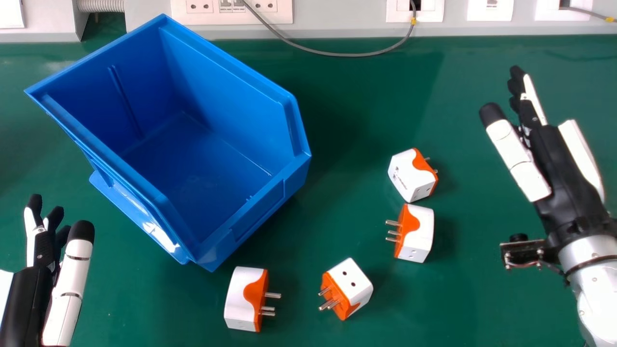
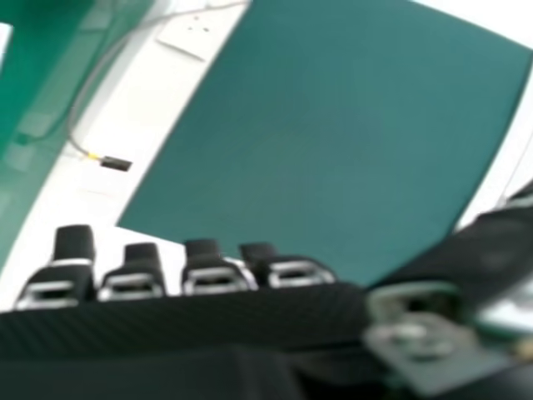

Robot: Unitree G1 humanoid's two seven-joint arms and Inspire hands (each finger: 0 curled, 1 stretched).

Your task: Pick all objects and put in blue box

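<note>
left hand (image 1: 28, 294) and right hand (image 1: 554, 166) unclenched, empty — the right should pinch the adapter (image 1: 408, 176) at its nine o'clock, avoiding the prongs (image 1: 435, 171).

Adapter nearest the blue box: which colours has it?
The adapter is white and orange, clearest in the head view.

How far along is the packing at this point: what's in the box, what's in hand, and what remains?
Done: nothing that shows; no adapter is visible in the box. In hand: nothing; the left hand and right hand are both open and hold no adapter. Left: all four adapters in view, lying on the table beside the box.
</note>
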